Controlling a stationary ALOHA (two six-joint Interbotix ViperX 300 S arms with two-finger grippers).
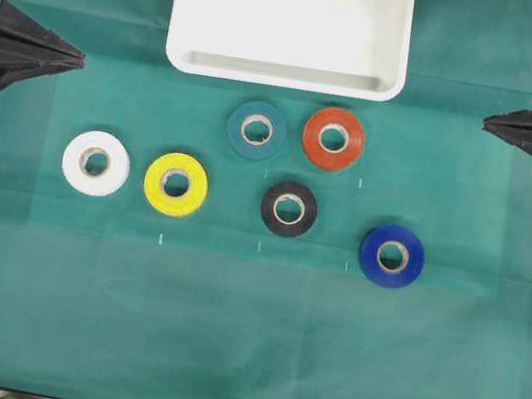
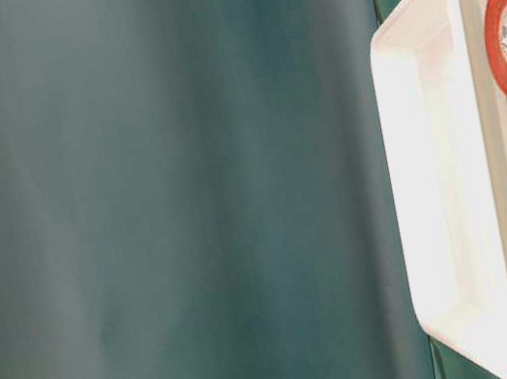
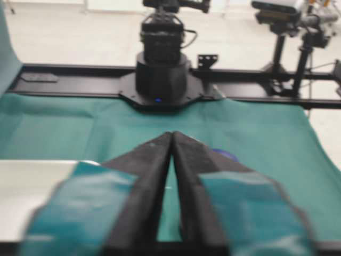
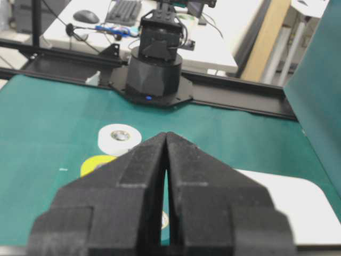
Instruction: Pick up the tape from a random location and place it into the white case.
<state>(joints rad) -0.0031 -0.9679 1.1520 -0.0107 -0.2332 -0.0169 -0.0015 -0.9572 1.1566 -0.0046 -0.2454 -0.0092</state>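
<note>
Tape (image 1: 257, 129): flat on cloth, just below the white case (image 1: 284, 73), beside the orange roll (image 1: 333, 138)
Left gripper (image 1: 78, 58): tips together, empty; slightly nearer
Right gripper (image 1: 489, 121): tips together, empty
Axis: round, none
Overhead: all six rolls; table-level: only two

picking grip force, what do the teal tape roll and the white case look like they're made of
The tape: looks like smooth vinyl or plastic film wound on a pale cardboard-looking core; the core carries printed marks in the table-level view.

The white case: looks like moulded plastic, glossy; its rounded corners, raised rim and bright sheen suggest that, though it could be another smooth material.
</note>
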